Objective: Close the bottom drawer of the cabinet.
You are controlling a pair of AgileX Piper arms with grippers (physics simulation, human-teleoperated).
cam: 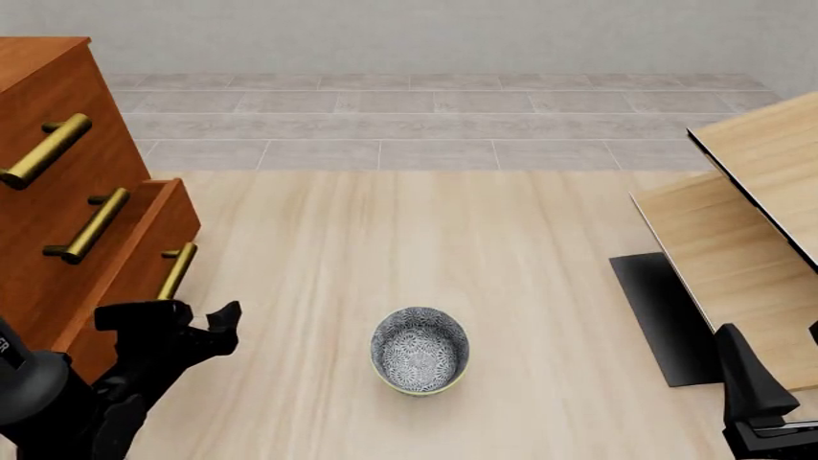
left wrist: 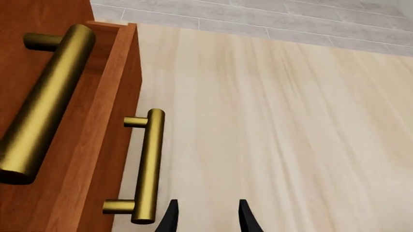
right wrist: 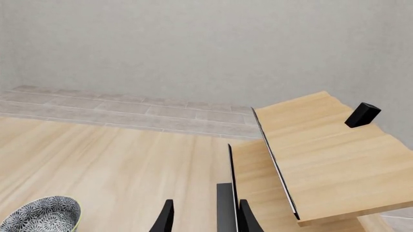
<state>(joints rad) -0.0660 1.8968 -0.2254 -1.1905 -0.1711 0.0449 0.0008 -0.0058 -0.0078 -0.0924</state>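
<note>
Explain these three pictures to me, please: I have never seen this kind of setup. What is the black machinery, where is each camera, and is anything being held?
These are simulator renders of two robot arms at a table. The front view looks down from behind them: the left gripper comes in beside the cabinet, and the right gripper shows at the lower right edge. The other two pictures come from cameras mounted just behind each gripper. The left one shows its fingertips next to the brass handle of the bottom drawer, which sticks out from the cabinet front. The right one looks toward the pale wood panels. A patterned bowl sits on the table. Both grippers are open and hold nothing.
</note>
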